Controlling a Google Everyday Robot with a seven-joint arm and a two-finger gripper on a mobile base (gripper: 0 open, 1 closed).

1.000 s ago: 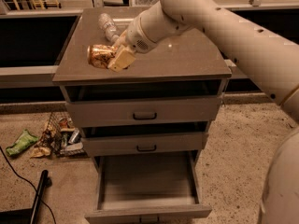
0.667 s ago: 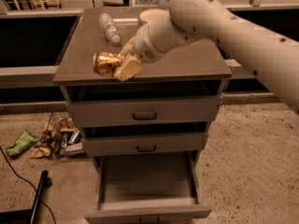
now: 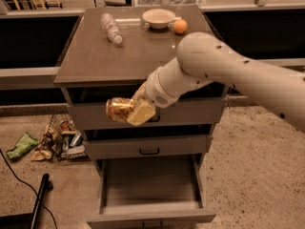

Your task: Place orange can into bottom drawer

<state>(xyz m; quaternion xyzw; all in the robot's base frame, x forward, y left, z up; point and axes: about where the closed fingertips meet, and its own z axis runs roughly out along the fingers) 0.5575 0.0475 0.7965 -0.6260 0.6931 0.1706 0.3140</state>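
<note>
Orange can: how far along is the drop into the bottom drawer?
Done: the bottom drawer stands pulled open, and the orange can is off the cabinet top, clamped in the gripper. In hand: the gripper holds the can in front of the top drawer, above the open drawer. Left: lower it into the drawer and release.

Your cabinet top [image 3: 138,56] carries a toppled plastic bottle [image 3: 111,28], a pale bowl [image 3: 158,18] and an orange [image 3: 179,26]; your gripper [image 3: 131,111] clasps the orange can [image 3: 118,109] below its front edge.
</note>
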